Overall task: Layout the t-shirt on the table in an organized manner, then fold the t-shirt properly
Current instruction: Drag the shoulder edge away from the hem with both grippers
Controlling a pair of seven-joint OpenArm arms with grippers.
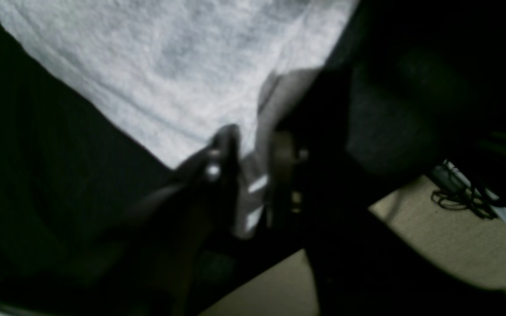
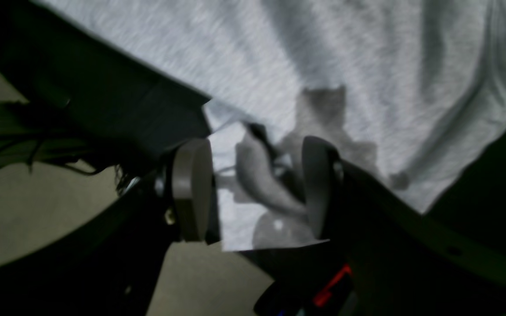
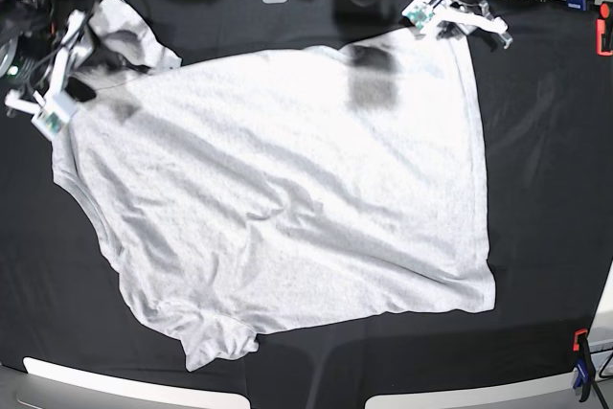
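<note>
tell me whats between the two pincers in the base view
The t-shirt spans the stretch from the left pincer to the right pincer, lying on the table; the base view shows it.

Base looks straight down; wrist views sit close, sharing the t-shirt [image 3: 287,189].

Beige floor [image 1: 455,245] shows beyond the dark edge, a tangle of black cables [image 1: 464,197] lying on it. In the base view, a blue clamp [image 3: 581,371] at lower right, a red clamp [image 3: 604,34] upper right
</note>
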